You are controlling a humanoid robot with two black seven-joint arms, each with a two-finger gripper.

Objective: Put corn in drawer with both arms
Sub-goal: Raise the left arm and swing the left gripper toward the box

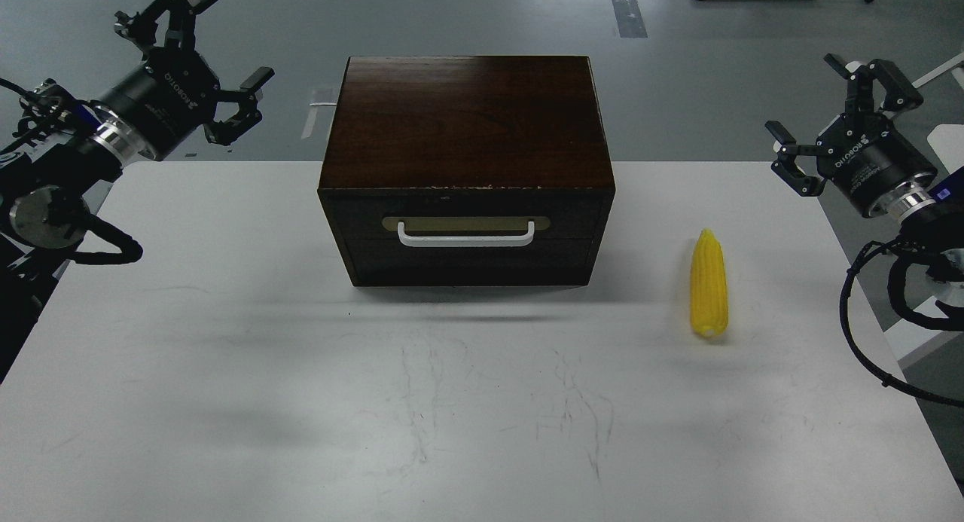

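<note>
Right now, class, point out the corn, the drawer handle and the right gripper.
corn [709, 285]: head view, middle of the cob.
drawer handle [466, 241]: head view, middle of the white bar.
right gripper [842, 115]: head view, between its spread fingers.

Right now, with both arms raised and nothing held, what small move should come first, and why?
Probably bring the left gripper down toward the white handle of the drawer. The drawer is shut, so the corn, lying on the table to the cabinet's right, has nowhere to go yet. The right gripper is open and nearer the corn, so it can wait there.
</note>
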